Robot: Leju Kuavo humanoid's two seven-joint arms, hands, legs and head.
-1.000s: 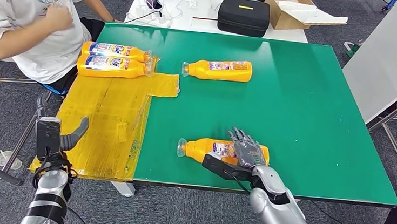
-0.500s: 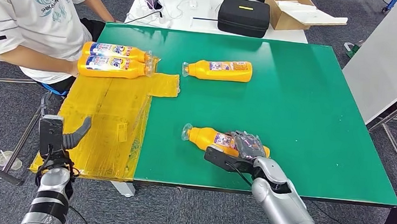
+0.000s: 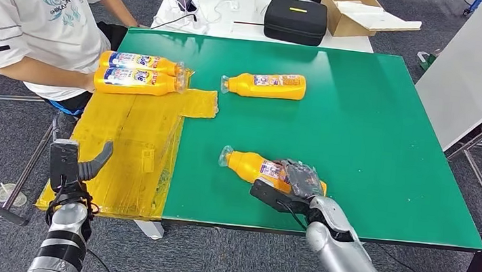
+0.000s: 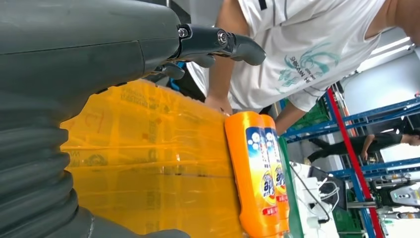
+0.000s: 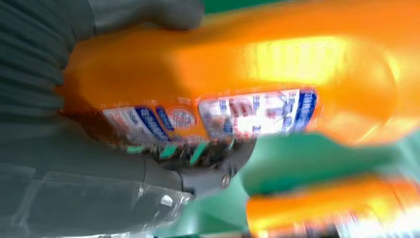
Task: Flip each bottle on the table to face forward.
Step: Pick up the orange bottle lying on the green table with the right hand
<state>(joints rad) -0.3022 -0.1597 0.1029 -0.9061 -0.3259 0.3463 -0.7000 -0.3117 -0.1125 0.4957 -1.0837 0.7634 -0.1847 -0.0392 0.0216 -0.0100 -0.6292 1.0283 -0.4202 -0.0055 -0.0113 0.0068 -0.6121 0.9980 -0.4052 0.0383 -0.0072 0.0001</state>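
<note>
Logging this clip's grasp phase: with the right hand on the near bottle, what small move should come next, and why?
Probably lift it off the table to roll it. The right hand grips the near bottle, which lies on the green table with its neck tilted up. The right wrist view shows small-print labels facing up, so turning the wrist should likely bring the front label up.

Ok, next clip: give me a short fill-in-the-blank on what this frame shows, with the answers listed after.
1. The right hand grips the near orange bottle, which lies on the ____ mat.
2. Counting every orange bottle on the table, there are ____.
3. The two bottles side by side lie on the ____ sheet.
4. The left hand, beside the table's near corner, holds ____.

Missing words: green; four; yellow; nothing
</note>
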